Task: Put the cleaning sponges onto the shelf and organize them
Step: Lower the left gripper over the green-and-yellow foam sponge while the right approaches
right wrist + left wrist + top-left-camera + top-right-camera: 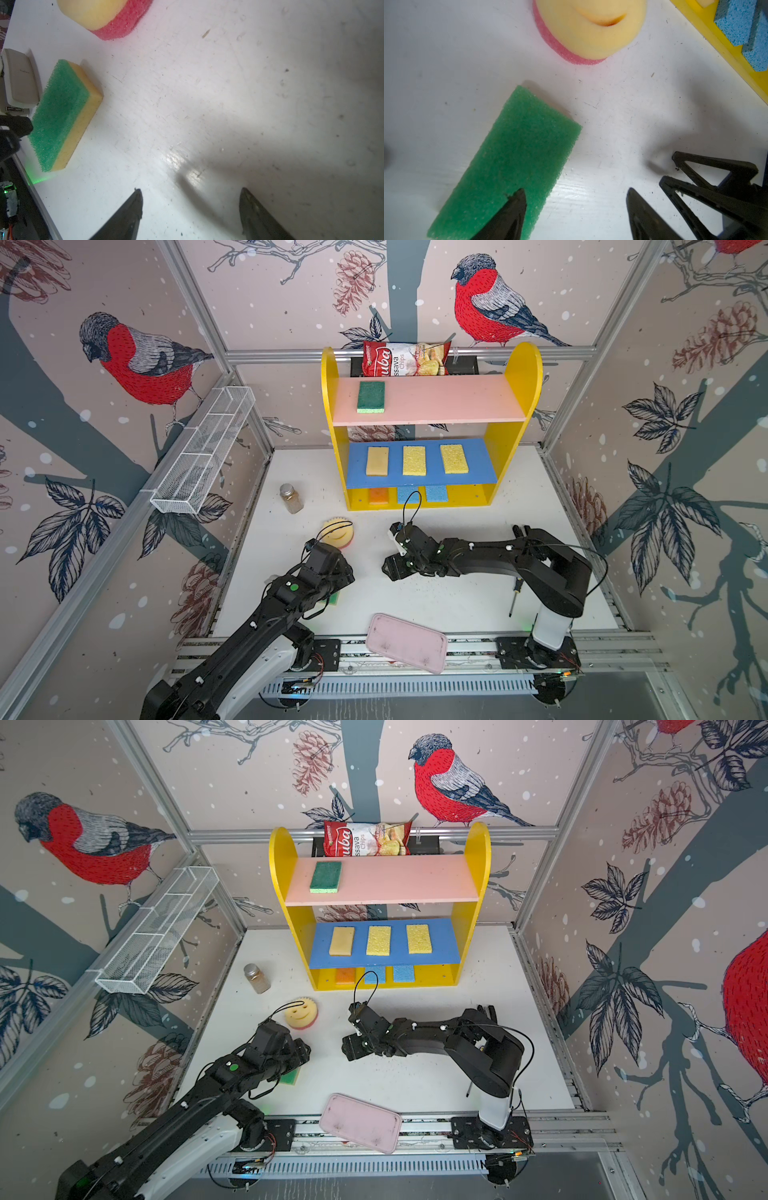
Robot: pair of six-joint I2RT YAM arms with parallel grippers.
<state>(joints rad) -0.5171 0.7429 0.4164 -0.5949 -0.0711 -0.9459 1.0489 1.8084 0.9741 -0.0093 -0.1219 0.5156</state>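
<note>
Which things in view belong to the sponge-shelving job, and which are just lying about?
Belongs to the job: shelf; dark green sponge, tan sponge, yellow sponges, orange sponge, blue sponges, all shelved; smiley sponge and green-topped sponge, on the table.

Lying about: chips bag, spice jar, pink tray, wire rack, screwdriver.

Green sponge (291, 1076) mostly hidden under left arm (232, 1073); smiley sponge (591, 27) cropped.

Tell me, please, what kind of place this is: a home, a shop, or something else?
Probably a robot test booth, not a home. A left arm and a right arm are mounted on a rail at the table front edge, and aluminium frame bars border the bird wallpaper panels.
</note>
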